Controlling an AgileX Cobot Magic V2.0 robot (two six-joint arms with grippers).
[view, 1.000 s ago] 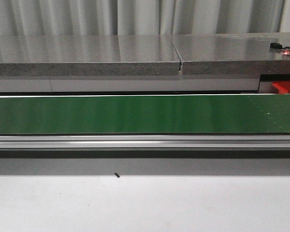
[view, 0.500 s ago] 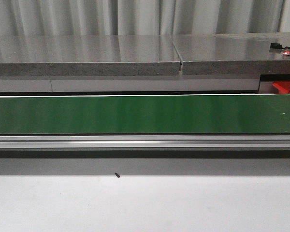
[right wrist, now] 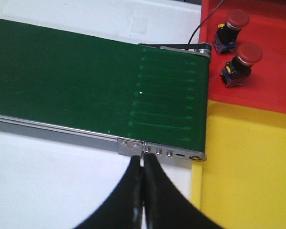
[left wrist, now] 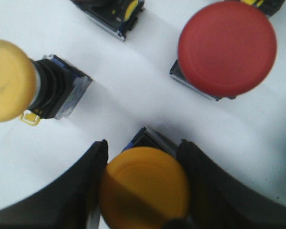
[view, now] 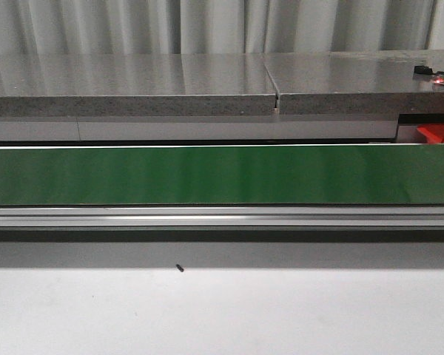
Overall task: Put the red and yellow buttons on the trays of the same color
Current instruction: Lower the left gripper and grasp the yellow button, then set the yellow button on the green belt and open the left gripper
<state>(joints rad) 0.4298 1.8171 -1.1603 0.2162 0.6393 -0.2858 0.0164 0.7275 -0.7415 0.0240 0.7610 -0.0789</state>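
Yellow button (left wrist: 145, 183) sits upright on the white bench (left wrist: 128, 102), right between the left end effector (left wrist: 144, 191) fingers (left wrist: 66, 200). Fingers flank the mushroom cap on both sides; can't tell whether they're pressing it or only bracketing it.

Handling guess: small, light, rigid plastic. The domed cap looks smooth and may slip, and it's top-heavy on a narrow body, so it tips easily. Better to grab the squared body under the cap, or the cap rim squarely.

Neighbours: red button (left wrist: 226, 47) near, a second yellow button (left wrist: 7, 81) standing upright, both apart from the fingers.

Right end effector (right wrist: 143, 191) is clenched, empty, over the conveyor belt (right wrist: 86, 81) end. Beside it are the yellow tray (right wrist: 248, 162), bare where visible, and the red tray (right wrist: 276, 71) holding two red buttons (right wrist: 240, 62).
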